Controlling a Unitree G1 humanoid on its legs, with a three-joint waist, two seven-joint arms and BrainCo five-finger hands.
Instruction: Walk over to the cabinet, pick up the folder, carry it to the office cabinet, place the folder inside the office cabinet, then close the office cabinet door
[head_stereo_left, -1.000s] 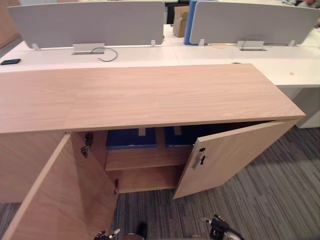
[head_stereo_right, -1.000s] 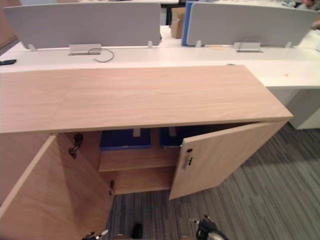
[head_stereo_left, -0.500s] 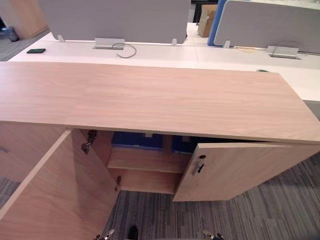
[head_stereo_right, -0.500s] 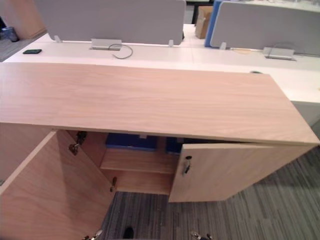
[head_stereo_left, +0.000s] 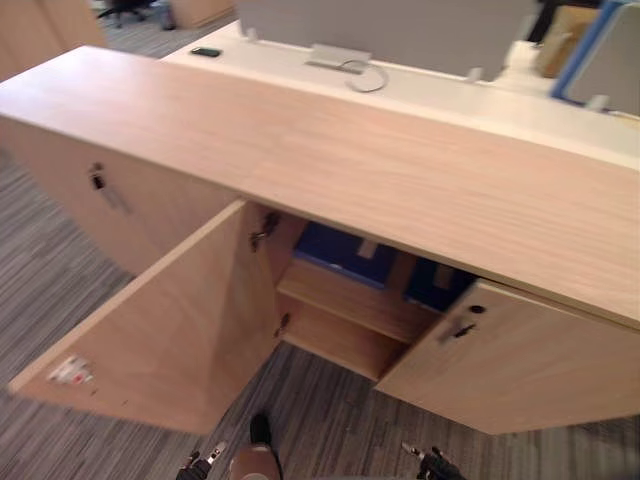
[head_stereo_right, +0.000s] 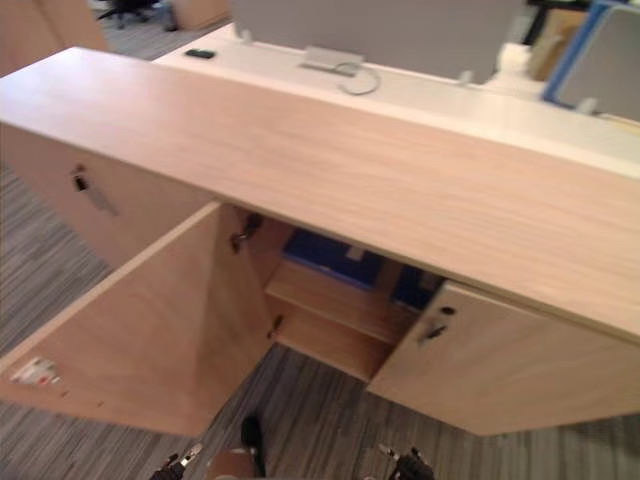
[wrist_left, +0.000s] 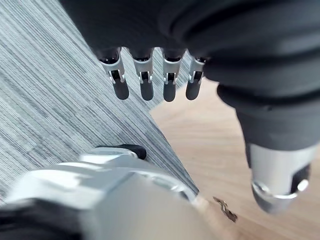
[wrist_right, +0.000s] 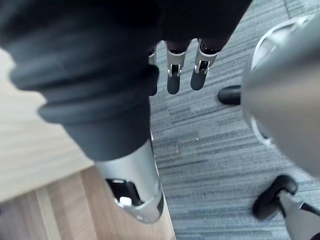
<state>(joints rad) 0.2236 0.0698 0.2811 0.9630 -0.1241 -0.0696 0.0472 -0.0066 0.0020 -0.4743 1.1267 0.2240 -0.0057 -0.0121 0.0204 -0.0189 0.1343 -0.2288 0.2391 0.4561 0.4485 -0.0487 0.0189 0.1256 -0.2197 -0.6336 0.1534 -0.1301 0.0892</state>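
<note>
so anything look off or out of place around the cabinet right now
Nothing spilled or damaged. The cabinet has its left door swung wide and its right door ajar, with blue folders lying on the upper shelf. The left hand and right hand hang open, empty.

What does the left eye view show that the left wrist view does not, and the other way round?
Left eye view: the cabinet top, blue folders on the upper shelf, the left door wide open and the right door ajar. Left wrist view: the left robot hand from close, fingers straight, holding nothing. Shared: the grey striped carpet and light cabinet wood.
</note>
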